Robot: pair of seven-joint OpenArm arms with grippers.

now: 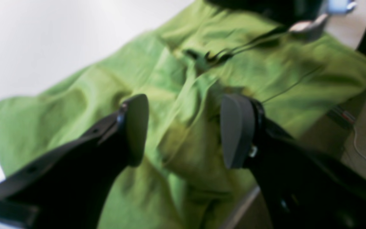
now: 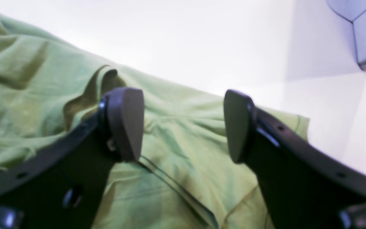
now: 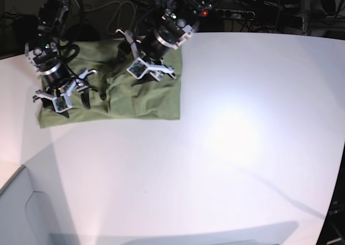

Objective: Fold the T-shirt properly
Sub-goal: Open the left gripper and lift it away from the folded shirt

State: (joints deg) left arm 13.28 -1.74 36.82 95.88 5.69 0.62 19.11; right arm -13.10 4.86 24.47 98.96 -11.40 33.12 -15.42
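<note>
White table (image 3: 232,142) is carrying one item: the T-shirt (image 3: 143,99), olive-green, lying rumpled and partly spread at the far-left corner. Its left end is sitting near the table's left edge; the back edge is reaching the table's far rim.

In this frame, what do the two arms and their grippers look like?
Both grippers, left and right, have matte black fingers tipped with dark grey, rounded pads. In the base view, silver collars and white brackets sit at the wrists, with black cables trailing behind the arms.
</note>
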